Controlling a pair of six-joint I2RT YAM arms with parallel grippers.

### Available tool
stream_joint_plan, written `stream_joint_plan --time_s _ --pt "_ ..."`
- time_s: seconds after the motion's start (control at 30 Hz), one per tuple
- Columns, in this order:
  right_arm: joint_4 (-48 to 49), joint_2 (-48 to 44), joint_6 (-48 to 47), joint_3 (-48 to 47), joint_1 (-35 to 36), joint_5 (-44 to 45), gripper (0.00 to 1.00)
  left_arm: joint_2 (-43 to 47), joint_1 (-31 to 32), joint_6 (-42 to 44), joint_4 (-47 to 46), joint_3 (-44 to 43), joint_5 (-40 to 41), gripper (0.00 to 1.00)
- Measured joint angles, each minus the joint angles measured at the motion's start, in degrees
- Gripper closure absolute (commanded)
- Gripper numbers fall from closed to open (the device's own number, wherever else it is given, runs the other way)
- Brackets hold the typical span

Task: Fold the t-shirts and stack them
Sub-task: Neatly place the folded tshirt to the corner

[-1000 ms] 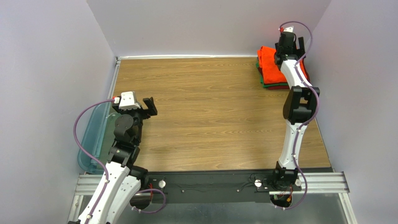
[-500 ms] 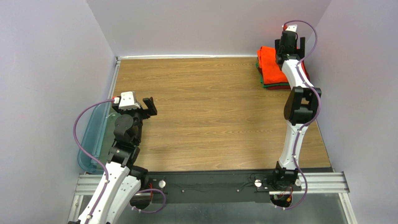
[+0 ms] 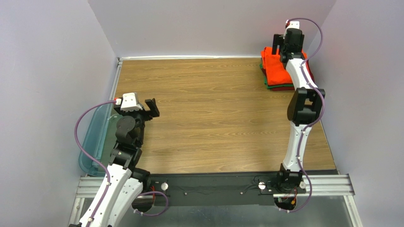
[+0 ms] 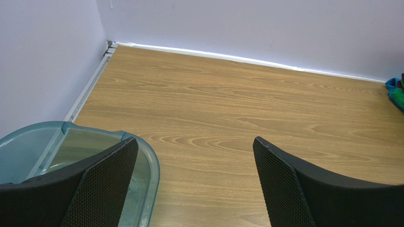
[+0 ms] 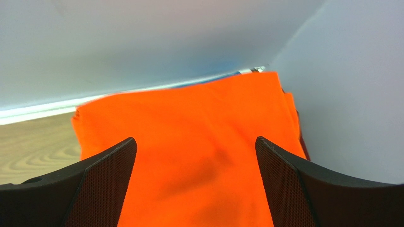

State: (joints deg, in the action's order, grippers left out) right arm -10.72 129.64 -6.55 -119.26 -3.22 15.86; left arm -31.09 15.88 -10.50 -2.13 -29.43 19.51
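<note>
A stack of folded t-shirts (image 3: 276, 71) lies in the far right corner, the bright orange tee (image 5: 180, 113) on top. Green (image 3: 271, 86) and red (image 3: 286, 88) edges show under it, and a dark red edge (image 5: 300, 142) shows on the wall side. My right gripper (image 3: 289, 45) hangs over the back of the stack. In the right wrist view it (image 5: 194, 139) is open, with the flat orange cloth below and nothing between the fingers. My left gripper (image 3: 151, 108) is open over bare wood at the left; in its own view the gripper (image 4: 195, 138) holds nothing.
A translucent blue-grey bin (image 3: 92, 137) sits at the table's left edge, beside my left finger (image 4: 102, 179). Grey walls close in the table on the left, back and right. The right wall stands right against the stack. A green and blue cloth edge (image 4: 396, 92) shows far right.
My right gripper has opened wider, risen and drawn toward the back wall above the stack. The orange tee stays lying on the stack. The left arm has not moved.
</note>
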Motion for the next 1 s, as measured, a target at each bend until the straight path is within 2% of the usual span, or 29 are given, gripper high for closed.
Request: stream_joint_plan --time_s 0.27,0.7,1.0 --pt "-0.07 7.61 0.35 -8.90 0.00 -4.98 0.00 0.22 0.00 -0.02 -0.02 0.15 0.02 0.02" --pt "-0.11 14.86 -1.88 -11.67 0.00 -5.99 0.00 -0.24 0.00 -0.07 -0.04 0.48 0.00 0.02" --pt "-0.46 14.71 -2.01 -12.09 0.00 -6.10 0.00 -0.48 0.00 -0.07 -0.04 0.55 -0.02 0.02"
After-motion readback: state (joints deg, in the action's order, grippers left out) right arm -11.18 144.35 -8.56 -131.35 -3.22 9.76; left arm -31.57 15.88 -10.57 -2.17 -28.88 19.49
